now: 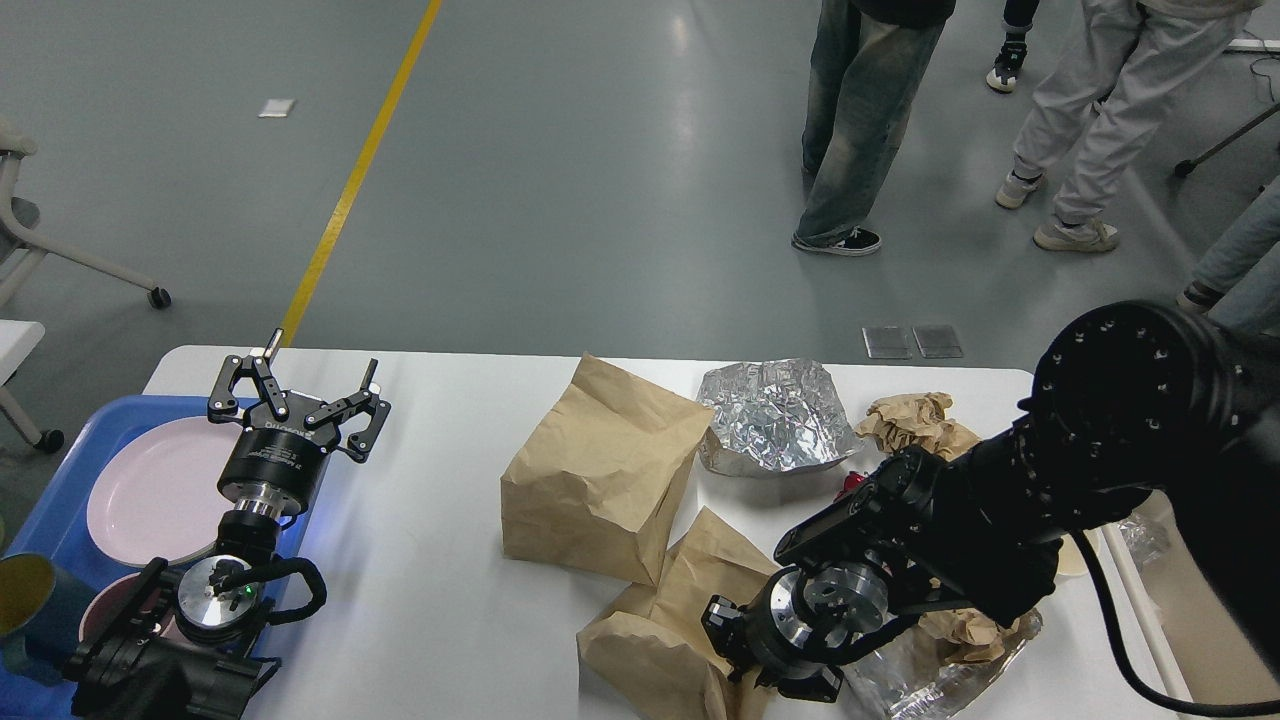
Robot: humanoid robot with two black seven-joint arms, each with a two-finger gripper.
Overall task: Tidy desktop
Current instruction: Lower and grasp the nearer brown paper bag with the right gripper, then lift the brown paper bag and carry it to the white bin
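The white desktop [430,560] carries two brown paper bags. One bag [600,470] stands upright at the middle. The other bag [650,640] lies crumpled at the front edge. My right gripper [725,650] is pressed into this crumpled bag from the right; its fingers are buried in the paper and seem shut on it. My left gripper [300,385] is open and empty, pointing away above the table's left part, beside the blue tray [60,500].
The tray holds a pink plate [160,490] and a yellow-lined cup [25,600]. Crumpled foil [775,415] and a brown paper wad [915,420] lie behind my right arm. A foil sheet [920,680] with paper lies front right. People stand beyond the table.
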